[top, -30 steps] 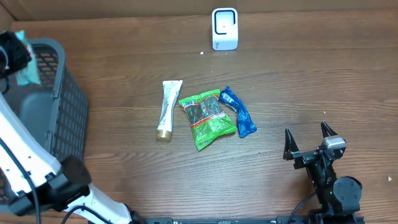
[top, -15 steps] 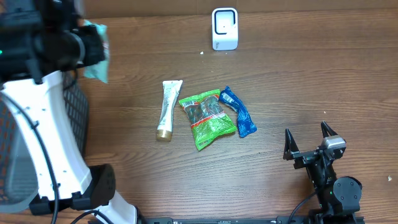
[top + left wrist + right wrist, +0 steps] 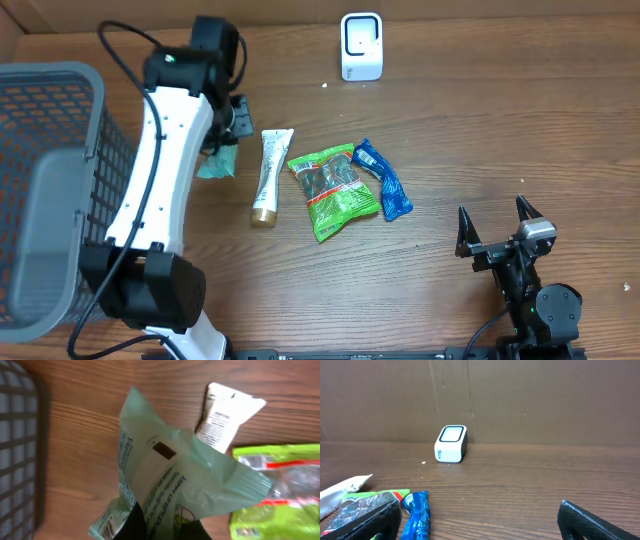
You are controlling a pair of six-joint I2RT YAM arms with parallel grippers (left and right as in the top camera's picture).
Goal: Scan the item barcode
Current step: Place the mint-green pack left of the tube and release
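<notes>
A pale mint-green packet hangs from my left gripper, which is shut on its lower end; a small barcode shows on the crumpled corner by the fingers. From overhead the packet sits under the left gripper, just left of the white tube. The white scanner stands at the back middle of the table, also visible to the right wrist camera as the scanner. My right gripper rests open at the front right with nothing between its fingers.
A green snack bag and a blue packet lie mid-table beside the tube. A grey mesh basket fills the left edge. A cardboard wall runs along the back.
My left arm has swung from over the basket rightward and down onto the table side, carrying the mint packet to a spot beside the white tube. The right arm has stayed still.
</notes>
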